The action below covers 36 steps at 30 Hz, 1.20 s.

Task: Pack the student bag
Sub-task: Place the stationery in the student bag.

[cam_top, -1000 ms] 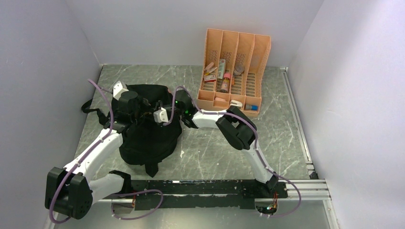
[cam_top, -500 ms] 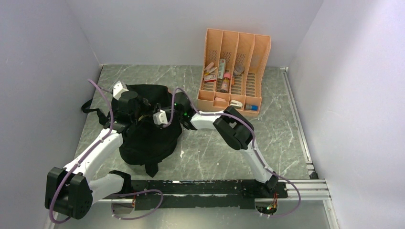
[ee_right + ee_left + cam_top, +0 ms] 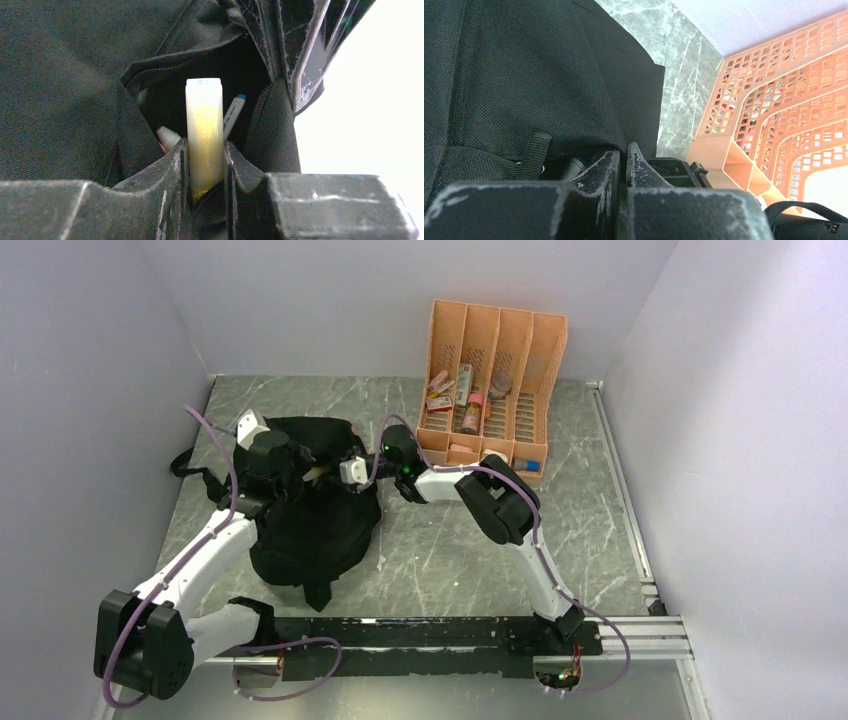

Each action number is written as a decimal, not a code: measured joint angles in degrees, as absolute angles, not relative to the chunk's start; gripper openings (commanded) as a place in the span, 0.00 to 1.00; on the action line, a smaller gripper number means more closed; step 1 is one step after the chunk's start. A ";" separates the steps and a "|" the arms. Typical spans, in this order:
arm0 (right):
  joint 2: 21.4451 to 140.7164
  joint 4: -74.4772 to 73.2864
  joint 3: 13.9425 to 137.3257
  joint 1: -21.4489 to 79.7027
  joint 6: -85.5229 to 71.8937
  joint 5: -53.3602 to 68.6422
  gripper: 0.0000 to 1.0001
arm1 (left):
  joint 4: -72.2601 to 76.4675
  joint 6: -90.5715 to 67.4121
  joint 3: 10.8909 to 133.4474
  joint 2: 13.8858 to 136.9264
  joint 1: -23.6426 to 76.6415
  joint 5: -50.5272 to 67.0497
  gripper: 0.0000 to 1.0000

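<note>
Finds the student bag (image 3: 310, 530) lying on the left half of the table (image 3: 450, 550), one strap trailing toward the left wall, well apart from the orange organizer (image 3: 495, 390) at the back, with small items in its slots. Pinches the rim of the bag's open zipped pocket (image 3: 160, 102) with the left fingers (image 3: 609, 167), clenched tight on black fabric. Grasps a pale yellow stick (image 3: 204, 125) between the right fingers (image 3: 172, 165), pointing lengthwise out from them, far end at the pocket mouth. Inside the pocket, just behind the stick: a white pen (image 3: 233, 114) with a blue tip, tilted; to the left, a pale rounded end (image 3: 167, 136), too hidden to identify.
</note>
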<state>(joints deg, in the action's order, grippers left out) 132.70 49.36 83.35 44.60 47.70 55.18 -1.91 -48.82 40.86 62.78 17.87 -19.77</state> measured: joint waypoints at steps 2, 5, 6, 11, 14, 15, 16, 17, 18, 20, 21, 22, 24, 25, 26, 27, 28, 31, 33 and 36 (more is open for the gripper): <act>132.70 48.51 83.07 44.47 47.77 54.15 0.05 | -1.91 -48.82 40.86 62.78 17.87 -19.77 0.05; 132.57 48.62 82.56 44.86 47.46 51.09 0.06 | -1.91 -48.82 40.86 62.78 17.87 -19.77 0.05; 132.42 49.17 82.02 45.10 47.29 49.58 0.06 | -1.91 -48.82 40.86 62.78 17.87 -19.77 0.05; 131.59 51.31 79.77 47.16 46.00 39.42 0.13 | -1.93 -48.82 40.86 62.81 18.00 -19.75 0.05; 131.35 51.57 79.72 48.97 45.17 31.62 0.22 | -1.93 -48.82 40.86 62.81 18.00 -19.75 0.05; 131.31 51.86 79.70 49.74 44.84 28.49 0.28 | -1.91 -48.82 40.86 62.81 18.00 -19.75 0.05; 131.31 52.14 79.68 50.35 44.49 25.98 0.33 | -1.91 -48.82 40.86 62.81 18.00 -19.75 0.05; 131.31 52.40 79.64 50.76 44.10 24.34 0.37 | -1.91 -48.82 40.86 62.81 18.00 -19.77 0.05; 131.28 52.80 79.44 51.11 43.51 22.65 0.39 | -1.91 -48.82 40.86 62.81 18.00 -19.77 0.05; 131.00 53.87 78.43 51.46 42.28 21.06 0.43 | -1.89 -48.82 40.86 62.81 18.02 -19.75 0.05; 130.61 54.30 77.49 51.53 41.76 20.64 0.49 | -1.89 -48.82 40.86 62.81 18.06 -19.75 0.05; 130.04 54.59 76.38 51.53 41.06 20.32 0.56 | -1.87 -48.82 40.86 62.81 18.06 -19.75 0.05; 128.75 54.61 74.56 51.44 39.88 20.05 0.65 | -1.87 -48.82 40.86 62.81 18.11 -19.75 0.05; 127.79 54.52 73.45 51.44 39.35 20.12 0.66 | -1.87 -48.82 40.86 62.81 18.11 -19.75 0.05; 127.09 54.41 72.75 51.44 38.83 20.10 0.66 | -1.83 -48.82 40.86 62.81 18.11 -19.75 0.05; 126.15 54.24 71.88 51.44 38.30 20.10 0.66 | -1.76 -48.82 40.86 62.81 18.11 -19.77 0.05; 125.14 54.15 70.94 51.40 37.74 20.12 0.66 | -1.69 -48.82 40.86 62.81 18.11 -19.77 0.05; 121.80 54.37 67.20 51.05 36.12 20.34 0.66 | -1.67 -48.82 40.86 62.81 18.11 -19.77 0.05; 118.28 55.09 63.05 50.78 34.22 20.60 0.65 | -1.67 -48.82 40.86 62.81 18.11 -19.79 0.05; 113.62 56.31 58.63 50.65 30.44 20.03 0.63 | -1.67 -48.80 40.86 62.81 18.11 -19.79 0.05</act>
<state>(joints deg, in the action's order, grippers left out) 113.62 56.31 58.63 50.65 30.44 20.03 -1.67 -48.80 40.86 62.81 18.11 -19.79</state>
